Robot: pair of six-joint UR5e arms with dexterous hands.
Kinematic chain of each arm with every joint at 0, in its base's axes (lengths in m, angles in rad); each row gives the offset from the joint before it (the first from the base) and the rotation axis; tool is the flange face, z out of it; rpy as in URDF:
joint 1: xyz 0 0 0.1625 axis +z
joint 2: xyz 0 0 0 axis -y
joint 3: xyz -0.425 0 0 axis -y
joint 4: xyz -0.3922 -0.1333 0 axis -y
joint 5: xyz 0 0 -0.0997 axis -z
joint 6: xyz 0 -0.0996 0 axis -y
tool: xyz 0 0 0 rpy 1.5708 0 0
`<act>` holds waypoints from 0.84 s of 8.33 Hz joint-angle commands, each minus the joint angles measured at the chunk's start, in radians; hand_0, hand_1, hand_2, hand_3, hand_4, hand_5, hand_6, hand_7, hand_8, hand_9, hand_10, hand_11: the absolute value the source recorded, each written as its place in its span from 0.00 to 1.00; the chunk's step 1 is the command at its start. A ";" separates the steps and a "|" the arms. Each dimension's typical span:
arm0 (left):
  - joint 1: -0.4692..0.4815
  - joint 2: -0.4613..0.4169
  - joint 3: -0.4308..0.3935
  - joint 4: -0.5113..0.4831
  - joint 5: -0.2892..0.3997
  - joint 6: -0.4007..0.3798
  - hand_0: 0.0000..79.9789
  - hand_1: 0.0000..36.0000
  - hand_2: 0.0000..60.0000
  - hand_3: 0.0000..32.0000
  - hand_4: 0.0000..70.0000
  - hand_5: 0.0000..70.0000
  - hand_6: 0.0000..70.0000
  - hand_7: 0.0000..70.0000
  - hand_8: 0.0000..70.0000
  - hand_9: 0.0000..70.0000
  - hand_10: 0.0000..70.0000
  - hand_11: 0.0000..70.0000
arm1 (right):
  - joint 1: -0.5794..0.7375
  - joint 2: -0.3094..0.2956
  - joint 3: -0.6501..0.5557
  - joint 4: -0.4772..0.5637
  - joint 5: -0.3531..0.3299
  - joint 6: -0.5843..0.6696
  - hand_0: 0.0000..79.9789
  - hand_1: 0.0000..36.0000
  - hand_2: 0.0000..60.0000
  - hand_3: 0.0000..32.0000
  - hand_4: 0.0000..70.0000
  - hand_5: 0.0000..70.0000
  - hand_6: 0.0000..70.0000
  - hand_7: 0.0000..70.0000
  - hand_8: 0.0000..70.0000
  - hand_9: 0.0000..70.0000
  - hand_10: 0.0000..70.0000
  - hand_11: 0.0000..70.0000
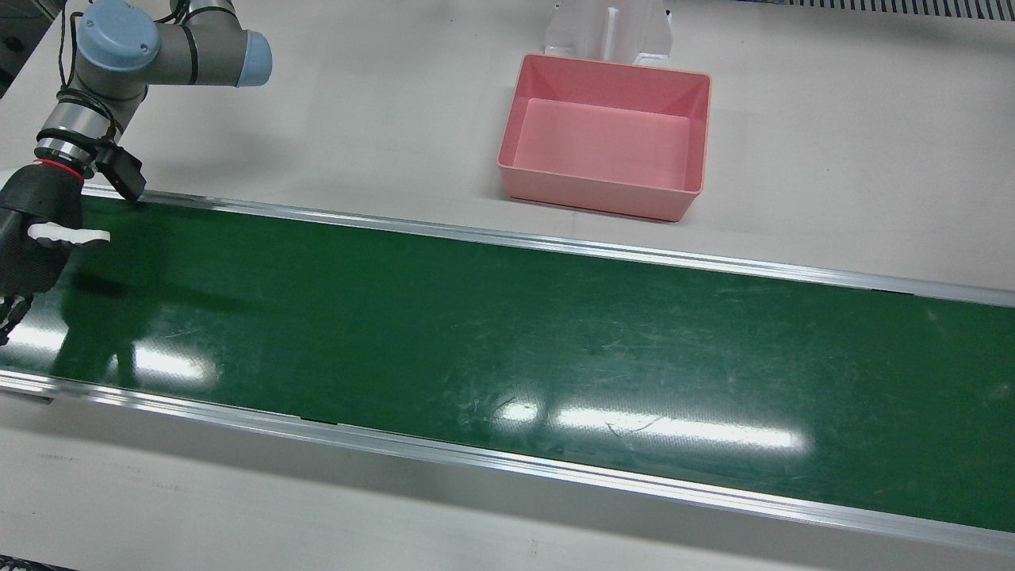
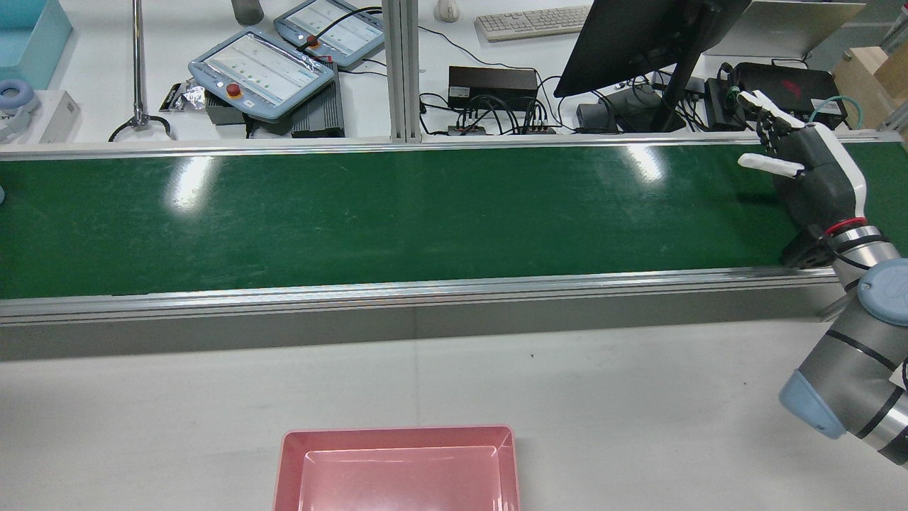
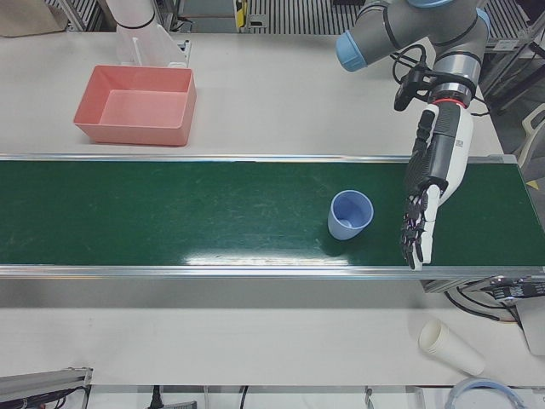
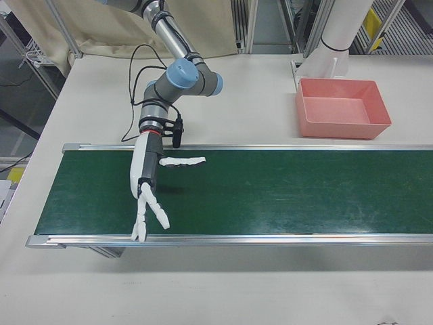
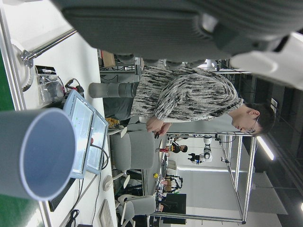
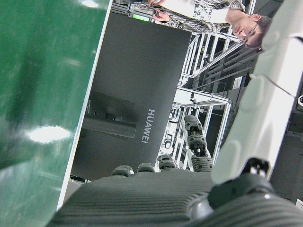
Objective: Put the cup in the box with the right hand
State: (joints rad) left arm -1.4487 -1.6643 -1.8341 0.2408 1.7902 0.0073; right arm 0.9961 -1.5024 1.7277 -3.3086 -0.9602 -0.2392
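Observation:
A light blue cup (image 3: 350,215) stands upright on the green belt (image 3: 170,221) in the left-front view. It also fills the lower left of the left hand view (image 5: 38,153). My left hand (image 3: 430,183) is open, fingers stretched out nearly level, just right of the cup and apart from it. My right hand (image 4: 149,186) is open with fingers spread over the other end of the belt, far from the cup; it also shows in the front view (image 1: 32,238) and the rear view (image 2: 809,170). The pink box (image 1: 595,194) stands empty on the table beside the belt.
A stack of white paper cups (image 3: 450,345) lies on the table in front of the belt near my left arm. Behind the belt in the rear view are teach pendants (image 2: 262,67), a monitor (image 2: 638,35) and cables. A person (image 5: 189,101) stands beyond.

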 commanded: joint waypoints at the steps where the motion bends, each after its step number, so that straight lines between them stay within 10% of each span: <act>1: -0.001 0.000 0.001 0.000 0.000 0.000 0.00 0.00 0.00 0.00 0.00 0.00 0.00 0.00 0.00 0.00 0.00 0.00 | 0.054 -0.042 0.007 -0.031 -0.067 0.000 0.51 0.23 0.00 0.00 0.00 0.04 0.04 0.10 0.00 0.01 0.01 0.03; 7: -0.001 0.000 0.001 -0.002 0.000 0.000 0.00 0.00 0.00 0.00 0.00 0.00 0.00 0.00 0.00 0.00 0.00 0.00 | 0.064 -0.042 -0.008 -0.019 -0.091 -0.008 0.53 0.28 0.04 0.00 0.00 0.05 0.04 0.09 0.00 0.00 0.02 0.05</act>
State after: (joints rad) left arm -1.4492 -1.6644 -1.8331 0.2403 1.7901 0.0077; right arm 1.0730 -1.5443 1.7274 -3.3275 -1.0497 -0.2467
